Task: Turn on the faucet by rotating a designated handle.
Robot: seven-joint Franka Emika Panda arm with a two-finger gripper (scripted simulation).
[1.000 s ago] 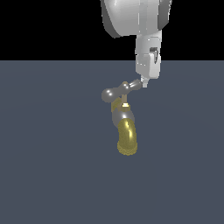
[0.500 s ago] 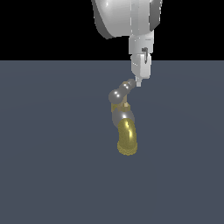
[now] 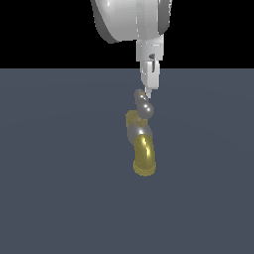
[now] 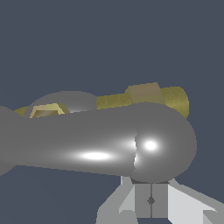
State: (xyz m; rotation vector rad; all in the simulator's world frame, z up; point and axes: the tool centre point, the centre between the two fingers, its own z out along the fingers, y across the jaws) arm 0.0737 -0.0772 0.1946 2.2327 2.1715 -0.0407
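Faucet (image 3: pixel 140 144) of grey-silver metal with a curved brass-gold spout (image 3: pixel 144 158) stands on the flat slate-grey worktop (image 3: pixel 54 188), near the middle of the exterior view, its ribbed spout tip turned downward. On top sits the slim, shiny silver-grey crossbar handle (image 3: pixel 143 104) with rounded bulbous ends — in the exterior view it is seen almost end-on, one ball in front of the other. The white gripper (image 3: pixel 148 93) of the white robot arm (image 3: pixel 131 20) hangs straight down from above, its fingers (image 3: pixel 149 82) pressed close together with no gap between them, their tip touching the farther ball of the handle. In the wrist view the handle (image 4: pixel 100 142) fills most of the picture, its bulbous end right against the closed fingers (image 4: pixel 151 199) — nothing is held between them.
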